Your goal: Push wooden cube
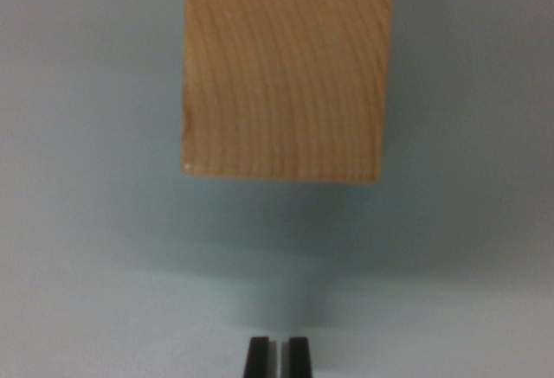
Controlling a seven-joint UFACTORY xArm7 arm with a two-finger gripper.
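The wooden cube [283, 78] sits on the pale desk [78, 248] straight ahead of the hand [277, 356], apart from it, slightly toward the wrist view's right. The hand's tips are pressed nearly together (only a slit between), gripping nothing, suited to a straight push.

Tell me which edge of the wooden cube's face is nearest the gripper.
The bottom edge of the wooden cube: it faces the gripper at the picture's bottom, with bare surface between them.

My one camera rides the wrist, looking close past the hand [277, 356] onto the cube [284, 77] and tabletop [86, 265].
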